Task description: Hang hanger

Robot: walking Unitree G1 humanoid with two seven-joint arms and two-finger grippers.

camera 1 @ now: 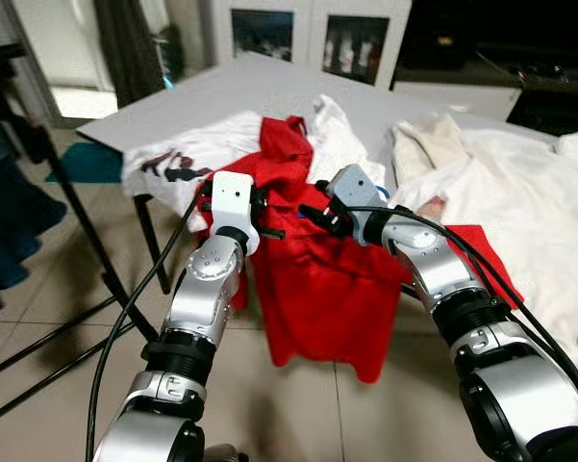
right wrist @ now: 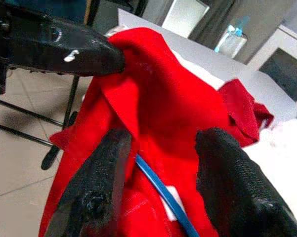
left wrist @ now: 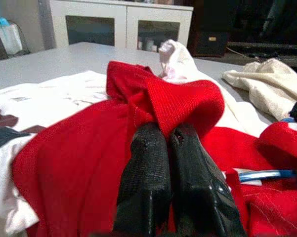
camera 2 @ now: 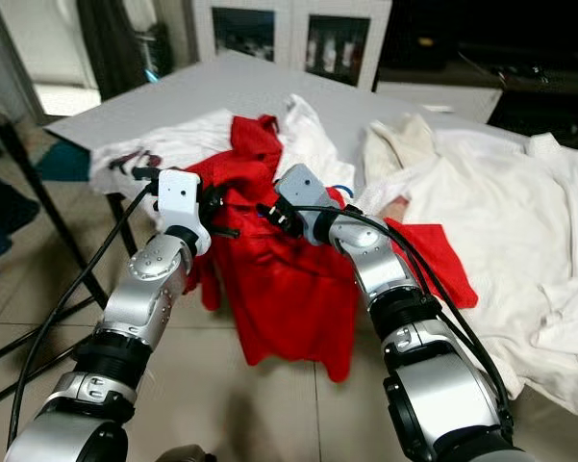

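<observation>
Between right end effector [right wrist: 160,148] fingers: blue hanger [right wrist: 160,190]

You are looking down at a grey desk [camera 1: 269,91] that runs away from you toward the far wall, its near corner standing on thin black legs [camera 1: 146,241]. Under and in front of it lies a floor of pale beige tiles [camera 1: 67,289] with faint grout lines, and dark bars [camera 1: 38,351] slant across the tiles at your left. Behind the desk stands a white cabinet [camera 1: 308,34] with dark glass doors. To the right of the cabinet the room falls into shadow around dark furniture [camera 1: 519,48]. At the far left a dark curtain [camera 1: 125,43] hangs beside a bright patch of lit floor [camera 1: 82,101].
</observation>
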